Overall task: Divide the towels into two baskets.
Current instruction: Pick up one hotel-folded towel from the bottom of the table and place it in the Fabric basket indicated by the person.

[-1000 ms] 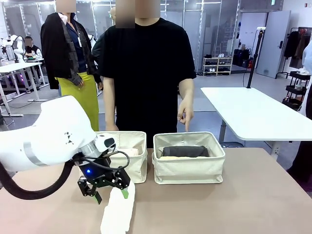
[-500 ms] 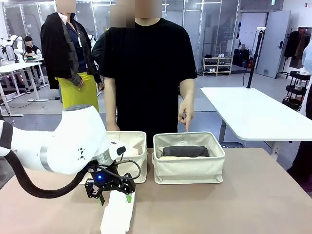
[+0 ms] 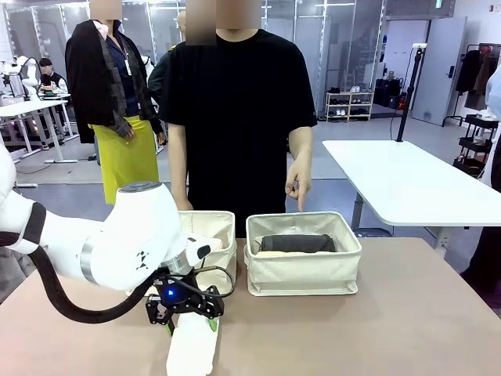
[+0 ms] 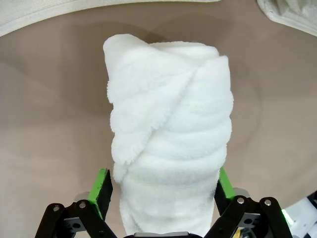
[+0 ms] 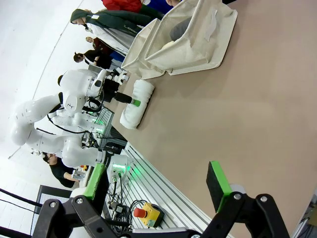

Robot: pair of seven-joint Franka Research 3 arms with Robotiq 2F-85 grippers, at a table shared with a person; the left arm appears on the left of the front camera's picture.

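A white towel [image 3: 192,352] lies rolled on the table in front of the left basket [image 3: 224,270]. My left gripper [image 3: 190,323] is open and down over its far end. In the left wrist view the fingers [image 4: 101,186] stand on either side of the white towel [image 4: 171,144], at its flanks. The right basket [image 3: 304,274] holds a dark grey towel [image 3: 297,244] on top of a pale yellow towel [image 3: 274,254]. My right gripper [image 5: 157,179] is open and empty above bare table, far from the white towel [image 5: 136,104].
A person in a black shirt stands behind the baskets, one hand [image 3: 297,188] pointing down at the right basket. Bare table stretches to the right of the baskets. A second white table [image 3: 407,188] stands beyond at the right.
My left arm has swung right and come lower, bringing the open gripper down around the white towel. The towel has shifted slightly. The person's hand has stayed put.
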